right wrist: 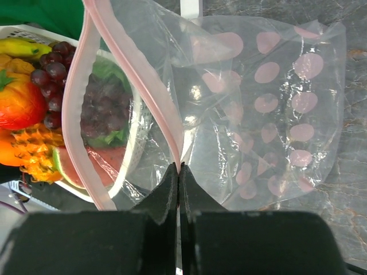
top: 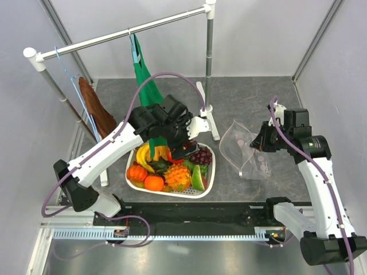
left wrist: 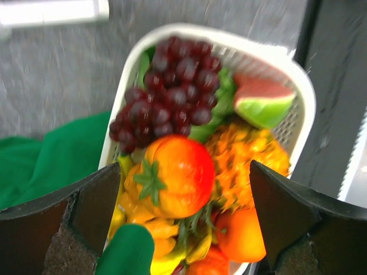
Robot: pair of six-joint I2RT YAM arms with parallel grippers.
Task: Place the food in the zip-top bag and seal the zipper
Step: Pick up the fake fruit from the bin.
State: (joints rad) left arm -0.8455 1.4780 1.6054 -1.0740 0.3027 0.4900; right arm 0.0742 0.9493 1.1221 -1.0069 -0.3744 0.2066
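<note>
Left gripper [left wrist: 186, 200] hangs just above the basket [left wrist: 299, 91], jaws wide, holding nothing. The food [left wrist: 172, 172], grapes [left wrist: 172, 86] included, lies in the basket. Right of the basket, the right gripper [right wrist: 179, 172] is pinched on the zipper [right wrist: 146, 86] of the bag [right wrist: 275, 114], whose mouth gapes toward the basket
</note>
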